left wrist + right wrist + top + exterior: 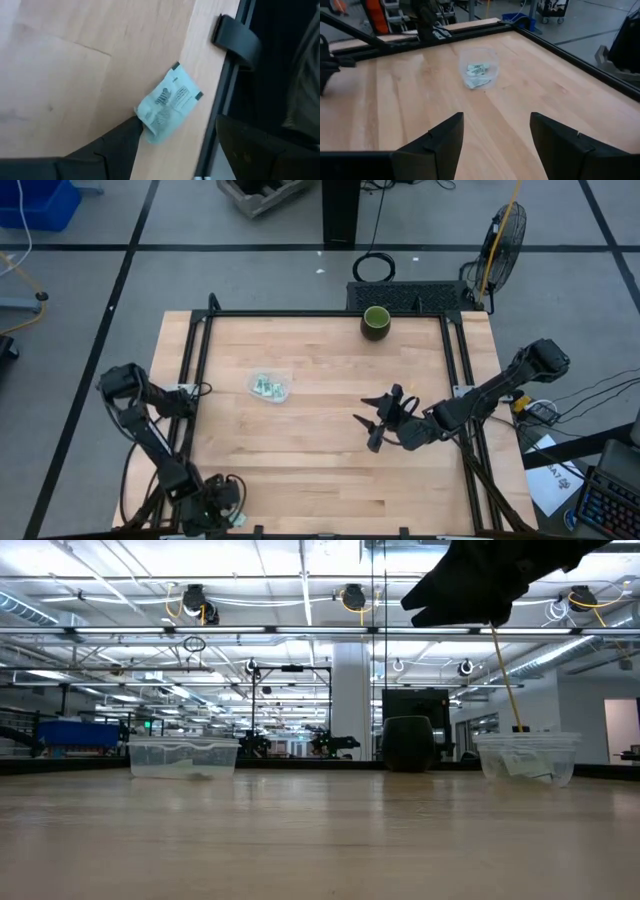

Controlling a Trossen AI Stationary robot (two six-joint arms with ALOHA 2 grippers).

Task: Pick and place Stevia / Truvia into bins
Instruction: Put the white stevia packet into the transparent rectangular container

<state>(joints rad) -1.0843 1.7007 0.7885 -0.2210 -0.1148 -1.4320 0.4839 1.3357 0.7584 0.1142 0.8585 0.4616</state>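
One pale green sachet (167,102) lies flat at the table's near left corner, right by the edge rail, and shows as a green speck (239,520) from above. My left gripper (178,125) is open over it: one finger is at the sachet's end, the other out over the rail. Several more sachets lie inside the squarish clear bin (270,387) (479,75) left of the table's middle. A second clear bin (527,757) shows only in the low view. My right gripper (378,425) (496,117) hangs open above the table's middle right, pointing toward the squarish bin. My left gripper touches the sachet with one fingertip (134,127) at the sachet's crumpled end (150,125); the other finger (245,145) stands apart over the rail. The fingers come from above. The sachet lies on the wood, not lifted.
A dark green cup (376,322) stands at the far edge, right of centre. A black frame rail (235,35) runs along the table's edge beside the sachet. Bare wood (300,460) lies between the two grippers.
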